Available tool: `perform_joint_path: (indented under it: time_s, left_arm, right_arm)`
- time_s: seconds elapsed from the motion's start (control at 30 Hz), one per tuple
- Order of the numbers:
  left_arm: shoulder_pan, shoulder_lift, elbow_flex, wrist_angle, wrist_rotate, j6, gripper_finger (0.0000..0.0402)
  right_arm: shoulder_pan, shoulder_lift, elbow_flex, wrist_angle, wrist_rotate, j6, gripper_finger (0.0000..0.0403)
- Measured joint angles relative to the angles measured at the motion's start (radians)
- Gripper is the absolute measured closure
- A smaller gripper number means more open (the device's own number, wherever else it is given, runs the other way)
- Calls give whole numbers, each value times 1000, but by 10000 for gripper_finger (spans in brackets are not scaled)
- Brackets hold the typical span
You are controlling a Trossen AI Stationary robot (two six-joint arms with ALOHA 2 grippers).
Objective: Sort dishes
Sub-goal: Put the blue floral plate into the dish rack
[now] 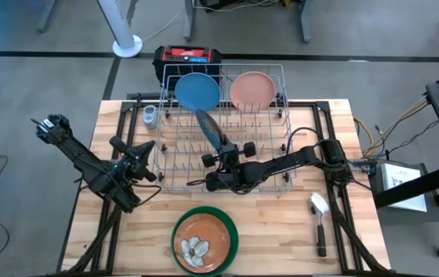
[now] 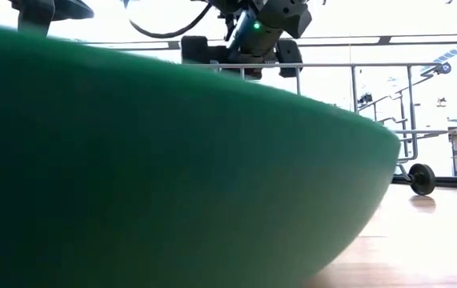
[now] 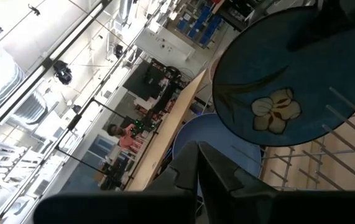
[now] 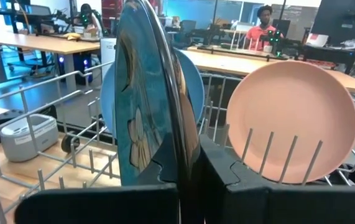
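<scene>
While the right pincer (image 4: 188,171) was pinching the rim of a dark blue plate with a pale flower on it (image 4: 149,99), I had that plate standing on edge over the middle of the grey wire rack (image 1: 273,165), one row nearer me than the light blue plate (image 1: 197,91) and the pink plate (image 1: 251,90), which both stood upright at the rack's far end. Glossy as it looked, I judged the dark plate to be stiff, fairly light and slippery, likely to chip if it dropped against the wires. Held by one edge alone it could swing or slide, so I thought the grip belonged deep on the rim, with the plate kept vertical so that it would settle between two tines. The left pincer (image 1: 147,156) hung just off the rack's left side, pressed together and holding nothing. In front of the rack, near the counter's (image 1: 281,231) front edge, sat the green bowl (image 1: 231,240) with an orange-brown plate (image 1: 201,238) stacked inside it. To take those, I reckoned a pinch on the raised lip of the upper one was the only real purchase. The brush (image 1: 319,219) lay off to the rack's front right, not part of the job.
</scene>
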Motion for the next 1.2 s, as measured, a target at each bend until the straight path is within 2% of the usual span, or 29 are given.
perform_joint_path:
  time_s: [0.37,0.97,1.2]
  left_arm:
    - [0,0,0,1,0,0,401]
    - [0,0,0,1,0,0,401]
    - [0,0,0,1,0,0,401]
  right_arm:
    - [-2,2,-1,-67,-61,56,392]
    - [-1,2,2,-66,-73,64,391]
    - [1,0,5,-51,-155,148,333]
